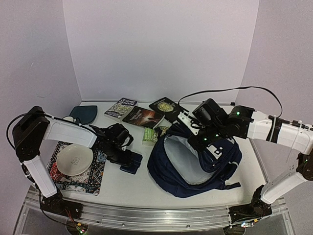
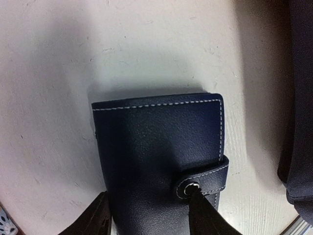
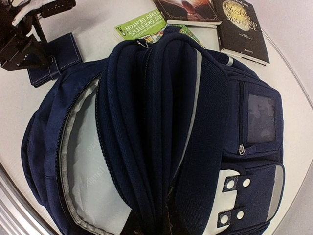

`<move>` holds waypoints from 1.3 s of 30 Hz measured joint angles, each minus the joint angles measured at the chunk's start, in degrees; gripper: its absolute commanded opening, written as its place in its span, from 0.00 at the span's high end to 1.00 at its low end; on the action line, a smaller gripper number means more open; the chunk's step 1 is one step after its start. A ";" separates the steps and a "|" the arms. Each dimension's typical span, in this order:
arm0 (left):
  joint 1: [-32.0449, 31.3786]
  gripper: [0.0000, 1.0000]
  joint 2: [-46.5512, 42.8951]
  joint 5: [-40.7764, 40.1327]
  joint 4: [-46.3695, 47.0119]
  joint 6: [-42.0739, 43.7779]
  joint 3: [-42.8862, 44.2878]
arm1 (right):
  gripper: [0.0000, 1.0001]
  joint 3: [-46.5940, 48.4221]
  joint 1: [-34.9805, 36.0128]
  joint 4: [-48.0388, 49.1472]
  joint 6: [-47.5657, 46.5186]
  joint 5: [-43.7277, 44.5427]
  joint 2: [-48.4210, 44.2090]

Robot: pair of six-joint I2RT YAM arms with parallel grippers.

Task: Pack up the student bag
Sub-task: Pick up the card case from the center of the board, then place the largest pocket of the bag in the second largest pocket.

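Packing barely begun: bag (image 1: 195, 169) gapes, apparently empty, beneath right end effector (image 1: 195, 132), pinched shut on its rim. Left end effector (image 2: 149, 215) is open over wallet (image 2: 156, 147) on bench (image 1: 146, 191); books (image 1: 143, 116) beyond, unpacked.

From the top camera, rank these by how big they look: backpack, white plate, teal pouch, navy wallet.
1. student bag
2. white plate
3. teal pouch and navy wallet: look alike, and the wallet is partly covered, so unranked.
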 measured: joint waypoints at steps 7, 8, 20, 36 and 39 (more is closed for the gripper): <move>0.13 0.81 -1.76 0.98 -0.67 -2.76 -0.53 | 1.00 0.00 -0.04 0.00 0.89 -0.29 0.00; 0.13 0.85 -2.16 1.04 -0.89 -3.29 -0.63 | 1.00 0.00 -0.06 0.00 0.99 -0.33 0.00; 0.09 1.00 -10.54 1.57 -2.84 -6.07 -2.79 | 1.00 0.01 -0.15 0.02 2.08 -0.49 0.00; -2.04 1.00 -20.95 16.02 1.69 -10.66 2.40 | 1.00 3.60 -0.26 -0.42 3.15 0.04 2.79; -5.00 1.00 -17.15 18.12 3.60 -11.25 5.38 | 1.00 3.98 -0.26 -0.48 3.35 -0.13 2.82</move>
